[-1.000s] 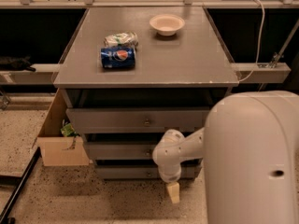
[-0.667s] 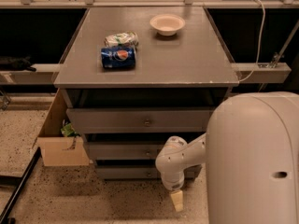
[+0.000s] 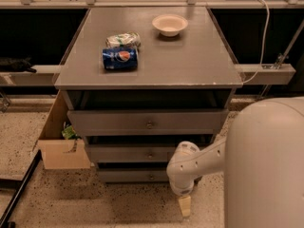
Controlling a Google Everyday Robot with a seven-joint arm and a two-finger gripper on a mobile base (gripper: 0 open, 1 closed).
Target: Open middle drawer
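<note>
The grey cabinet has three flat drawer fronts, one below another. The middle drawer [image 3: 128, 153] carries a small round knob [image 3: 150, 154] at its centre and stands slightly forward of the cabinet body, with a dark gap above it. My gripper [image 3: 185, 206] hangs low over the floor, below and to the right of that knob, pointing down from the white wrist joint [image 3: 183, 167]. It touches no drawer. The wrist joint overlaps the right end of the middle drawer front in the camera view.
The top drawer [image 3: 147, 122] and bottom drawer [image 3: 135, 176] also have knobs. On the cabinet top [image 3: 190, 61] lie a blue Pepsi can [image 3: 119, 58], a crumpled packet [image 3: 123, 39] and a white bowl [image 3: 169, 24]. A cardboard box [image 3: 59, 148] stands at the left. My white arm [image 3: 268, 165] fills the right.
The arm's wrist and gripper have shifted a little right, still low over the floor. The drawers look unchanged.
</note>
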